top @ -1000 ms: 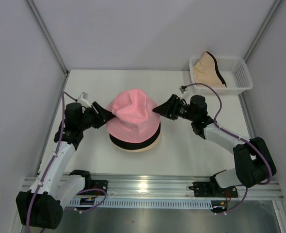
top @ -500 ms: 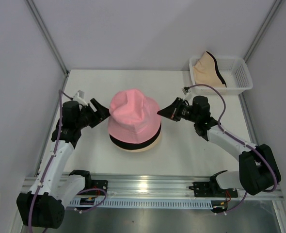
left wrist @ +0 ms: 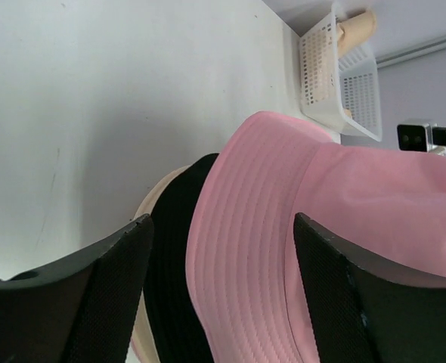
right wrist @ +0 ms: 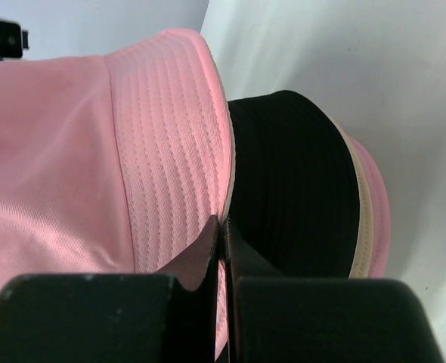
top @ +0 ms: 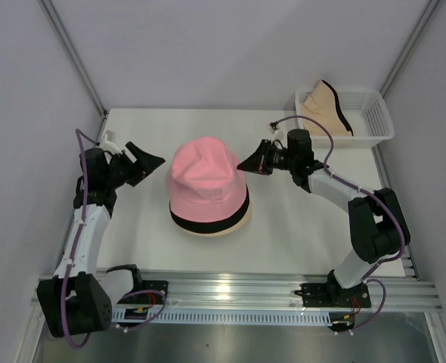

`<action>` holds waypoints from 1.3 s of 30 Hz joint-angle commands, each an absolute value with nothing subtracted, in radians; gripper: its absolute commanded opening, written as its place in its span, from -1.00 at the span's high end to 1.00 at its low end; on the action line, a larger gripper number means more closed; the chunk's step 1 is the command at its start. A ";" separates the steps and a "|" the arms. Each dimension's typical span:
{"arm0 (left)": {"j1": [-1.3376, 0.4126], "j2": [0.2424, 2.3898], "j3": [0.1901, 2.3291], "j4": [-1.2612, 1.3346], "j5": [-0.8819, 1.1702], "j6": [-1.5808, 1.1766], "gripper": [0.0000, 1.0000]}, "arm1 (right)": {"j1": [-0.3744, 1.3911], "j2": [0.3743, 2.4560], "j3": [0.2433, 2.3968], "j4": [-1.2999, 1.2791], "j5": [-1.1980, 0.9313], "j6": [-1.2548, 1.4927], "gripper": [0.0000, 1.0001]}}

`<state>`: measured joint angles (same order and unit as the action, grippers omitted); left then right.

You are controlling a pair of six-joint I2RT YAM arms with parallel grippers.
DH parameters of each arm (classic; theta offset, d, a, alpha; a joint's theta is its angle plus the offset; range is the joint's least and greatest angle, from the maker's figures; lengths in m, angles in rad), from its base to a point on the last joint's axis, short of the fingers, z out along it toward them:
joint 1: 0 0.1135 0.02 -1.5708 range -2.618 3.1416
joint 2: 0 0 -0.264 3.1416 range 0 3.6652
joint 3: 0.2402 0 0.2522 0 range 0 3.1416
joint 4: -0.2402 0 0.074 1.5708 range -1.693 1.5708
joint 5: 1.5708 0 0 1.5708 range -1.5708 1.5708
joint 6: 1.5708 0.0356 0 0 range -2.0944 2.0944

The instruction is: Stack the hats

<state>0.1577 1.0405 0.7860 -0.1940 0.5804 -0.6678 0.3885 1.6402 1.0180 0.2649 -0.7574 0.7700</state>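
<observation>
Standing at the middle of the counter [top: 298, 227], the pink hat [top: 208, 178] tops the stack, over a black hat [top: 208, 221] and a pale hat [top: 238, 224] at the bottom. My left fingers [top: 146, 159] are spread wide and empty, apart from the pink hat's left side. My right fingers [top: 246, 165] are pressed together, pinching the edge of the pink brim on the right. A beige hat [top: 321, 106] with dark trim lies in the white basket [top: 378, 113] at the far right corner.

Top looks down; wrists (close, opposed) share the pink hat [left wrist: 272, 227].
</observation>
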 commanded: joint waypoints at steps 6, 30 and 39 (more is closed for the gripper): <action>0.166 1.126 0.758 -0.008 0.712 -0.722 -0.45 | 0.396 1.739 1.140 0.229 -0.821 0.693 1.00; 0.132 1.000 0.546 0.189 0.821 -1.038 -0.26 | 0.442 1.710 1.163 0.173 -0.755 0.669 1.00; 0.124 1.003 0.494 0.265 0.822 -1.075 0.17 | 0.449 1.703 1.154 0.166 -0.741 0.660 1.00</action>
<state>0.1368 1.0134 0.5152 0.1764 0.7929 -1.0351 0.4320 1.7489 1.1362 0.1623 -0.7467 0.6788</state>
